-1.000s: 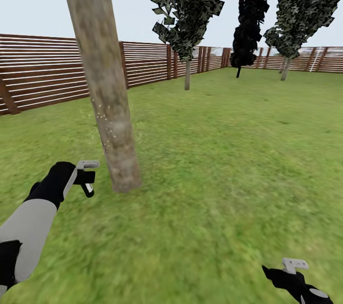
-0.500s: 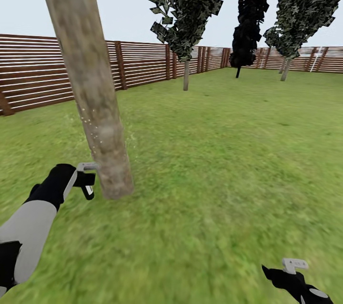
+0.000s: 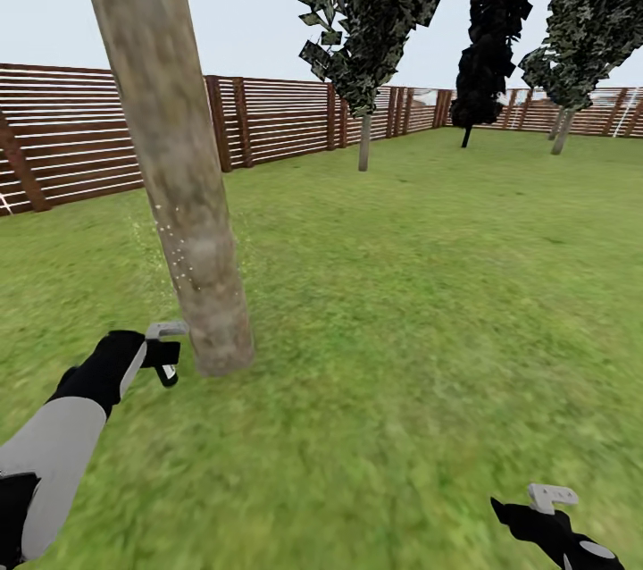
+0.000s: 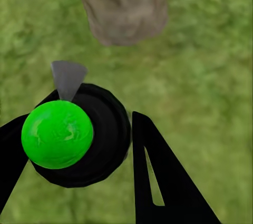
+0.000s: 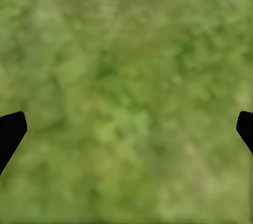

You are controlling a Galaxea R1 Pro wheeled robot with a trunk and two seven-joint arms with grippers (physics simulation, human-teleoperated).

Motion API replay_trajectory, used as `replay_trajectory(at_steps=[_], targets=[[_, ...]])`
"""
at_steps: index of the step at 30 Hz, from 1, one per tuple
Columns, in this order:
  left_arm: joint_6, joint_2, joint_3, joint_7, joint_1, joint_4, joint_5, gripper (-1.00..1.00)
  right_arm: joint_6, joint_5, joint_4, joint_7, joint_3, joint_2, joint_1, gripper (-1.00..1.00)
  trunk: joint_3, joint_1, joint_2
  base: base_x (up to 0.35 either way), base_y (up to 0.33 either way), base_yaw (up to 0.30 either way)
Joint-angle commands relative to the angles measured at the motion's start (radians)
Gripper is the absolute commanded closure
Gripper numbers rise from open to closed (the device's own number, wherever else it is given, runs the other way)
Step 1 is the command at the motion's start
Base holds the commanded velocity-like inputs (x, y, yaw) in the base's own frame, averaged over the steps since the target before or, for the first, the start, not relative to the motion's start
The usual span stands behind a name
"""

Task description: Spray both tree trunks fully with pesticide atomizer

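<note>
Camera shifted; mottled trunk (image 3: 179, 159) (speckled white).

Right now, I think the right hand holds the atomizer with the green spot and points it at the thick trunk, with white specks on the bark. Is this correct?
Not quite: it is the left hand that holds the atomizer, as the left wrist view shows. The right hand is open over bare grass. The rest stands: the atomizer faces the thick trunk, and white specks dot the bark.
</note>
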Motion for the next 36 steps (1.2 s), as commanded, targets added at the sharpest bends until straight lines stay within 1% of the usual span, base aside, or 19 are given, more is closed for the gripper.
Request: replay_trajectory(at_steps=[1, 5, 12, 22, 32, 36], targets=[[0.002, -0.001, 0.005, -0.008, 0.000, 0.002, -0.011, 1.00, -0.004, 0.010, 0.000, 0.007, -0.008, 0.001, -0.001, -1.00, -0.001, 0.000, 0.000, 0.000, -0.002, 0.000], [0.001, -0.001, 0.005, -0.008, 0.000, 0.007, -0.011, 1.00, -0.004, 0.010, 0.001, 0.007, -0.008, 0.001, -0.001, -1.00, -0.001, 0.000, 0.000, 0.010, -0.028, 0.000], [0.001, -0.001, 0.005, -0.008, 0.000, 0.016, -0.010, 1.00, -0.004, 0.010, 0.001, 0.007, -0.008, 0.001, -0.001, -1.00, -0.001, 0.000, 0.000, 0.078, -0.233, 0.001], [0.001, 0.000, 0.005, -0.007, 0.000, 0.047, -0.015, 1.00, -0.004, 0.010, 0.001, 0.007, -0.008, 0.002, -0.001, -1.00, -0.001, 0.000, 0.000, 0.029, -0.236, 0.238], [0.001, -0.001, 0.005, -0.007, 0.000, 0.047, -0.014, 1.00, -0.004, 0.010, 0.001, 0.007, -0.008, 0.002, -0.001, -1.00, -0.001, 0.000, 0.000, 0.191, -0.194, 0.015], [0.001, -0.001, 0.005, -0.007, 0.000, 0.048, -0.014, 1.00, -0.004, 0.010, 0.001, 0.007, -0.008, 0.002, -0.001, -1.00, -0.001, 0.000, 0.000, 0.059, -0.257, 0.101]])
